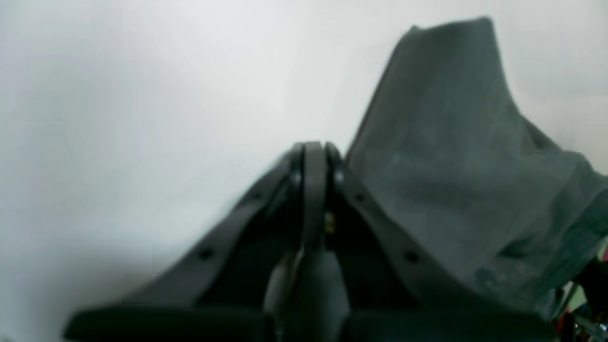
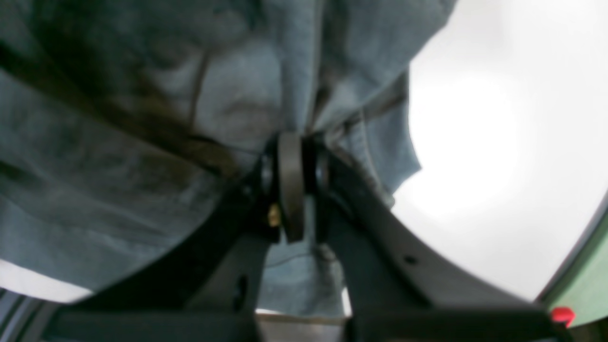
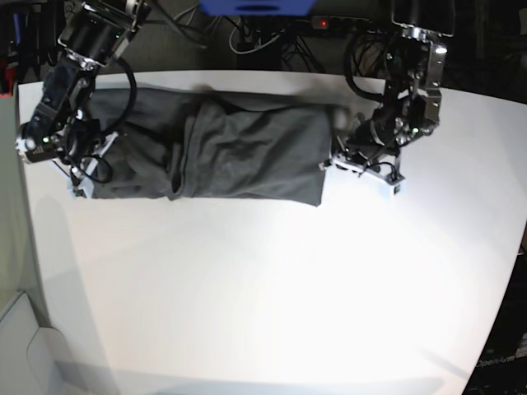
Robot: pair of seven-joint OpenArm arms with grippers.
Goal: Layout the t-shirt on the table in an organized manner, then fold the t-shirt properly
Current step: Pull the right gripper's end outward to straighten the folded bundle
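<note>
The t-shirt (image 3: 239,152) lies stretched in a long band across the far side of the desk (image 3: 272,288); it's soft, light, floppy cloth, so it'll sag and bunch wherever I'm not holding it. My right jaws (image 2: 290,156) are pinched on a fold of fabric at 1 end; my left jaws (image 1: 313,159) are closed just beside the other edge, and I can't tell if they've caught any cloth. Best grab points, I reckon: hems and corners, 2 at once.
</note>
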